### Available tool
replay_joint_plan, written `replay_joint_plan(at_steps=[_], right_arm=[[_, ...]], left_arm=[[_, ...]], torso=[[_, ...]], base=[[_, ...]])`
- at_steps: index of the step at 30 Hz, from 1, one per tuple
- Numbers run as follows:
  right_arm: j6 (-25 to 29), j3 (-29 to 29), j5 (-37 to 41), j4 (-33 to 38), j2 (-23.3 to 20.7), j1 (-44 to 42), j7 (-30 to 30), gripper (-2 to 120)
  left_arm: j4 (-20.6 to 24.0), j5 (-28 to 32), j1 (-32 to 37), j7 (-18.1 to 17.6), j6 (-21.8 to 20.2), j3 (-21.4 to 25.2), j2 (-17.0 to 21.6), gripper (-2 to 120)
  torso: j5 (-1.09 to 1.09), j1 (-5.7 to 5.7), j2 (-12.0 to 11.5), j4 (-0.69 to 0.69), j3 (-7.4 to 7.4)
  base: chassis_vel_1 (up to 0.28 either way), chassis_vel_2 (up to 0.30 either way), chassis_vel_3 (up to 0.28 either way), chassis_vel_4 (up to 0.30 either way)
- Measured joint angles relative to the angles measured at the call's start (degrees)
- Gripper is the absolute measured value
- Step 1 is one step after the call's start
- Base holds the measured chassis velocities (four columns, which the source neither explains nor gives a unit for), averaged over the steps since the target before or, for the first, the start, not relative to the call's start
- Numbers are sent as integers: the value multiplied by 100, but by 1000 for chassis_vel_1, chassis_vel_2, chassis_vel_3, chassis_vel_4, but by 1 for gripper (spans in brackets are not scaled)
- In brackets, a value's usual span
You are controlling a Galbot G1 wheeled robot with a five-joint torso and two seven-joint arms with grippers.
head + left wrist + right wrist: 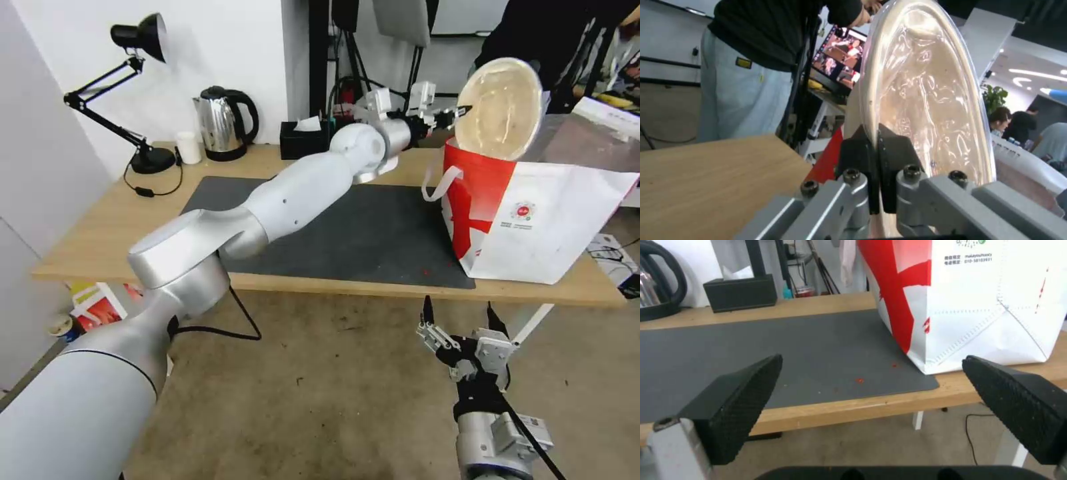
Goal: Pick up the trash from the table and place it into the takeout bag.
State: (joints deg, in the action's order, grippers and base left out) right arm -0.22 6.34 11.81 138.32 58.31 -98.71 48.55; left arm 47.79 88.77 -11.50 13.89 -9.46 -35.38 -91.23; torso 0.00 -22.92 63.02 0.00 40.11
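**Clerk:** One item in hand: the shallow beige bowl (503, 107), pinched by its rim in the left gripper (460, 113), jaws clamped narrow on the edge. It hangs on edge, nearly upright, directly over the open mouth of the takeout bag (533, 220).

**Checker:** Entry noted. How do you enter the release?

**Clerk:** You lower the bowl until its bottom edge is inside the bag walls before you open; in my judgement a drop from this height could catch the rim on the bag's lip and tip it out. Keep the bowl on edge, since flat it looks about as wide as the opening. Mind the white loop handle (441, 183) hanging at the near side.

**Checker:** Second gripper?

**Clerk:** Right gripper (460, 320), idle, held low in front of the table's near edge, fingers spread wide, nothing between them.

**Checker:** Surface?

**Clerk:** Table (100, 227), light wood. Dark grey mat (373, 233), a few small red specks near the bag. Bag stands on the mat's corner, at your right end of the table.

**Checker:** Back row?

**Clerk:** Black desk lamp (137, 100), small white cup (189, 147), steel kettle (223, 123), black tissue box (303, 139), all against the white wall. Floor, bare and scuffed.
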Motion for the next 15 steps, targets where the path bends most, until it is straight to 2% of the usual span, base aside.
replay_joint_plan(at_steps=[7, 13, 15], right_arm=[[0, 0, 0, 0, 0, 0, 0, 100], [0, 0, 0, 0, 0, -1, 0, 100], [0, 0, 0, 0, 0, 0, 0, 100]], left_arm=[[60, -34, 34, 62, 0, -26, 42, 0], [283, -116, 114, 391, 1, -143, 182, 0], [350, -116, 127, 599, -1, -146, 241, 2]], torso=[[0, 0, 0, 0, 0], [0, 0, 0, 0, 0], [-1, 0, 0, -1, 0]], base=[[0, 0, 0, 0], [0, 0, 0, 0], [0, 0, 0, 0]])
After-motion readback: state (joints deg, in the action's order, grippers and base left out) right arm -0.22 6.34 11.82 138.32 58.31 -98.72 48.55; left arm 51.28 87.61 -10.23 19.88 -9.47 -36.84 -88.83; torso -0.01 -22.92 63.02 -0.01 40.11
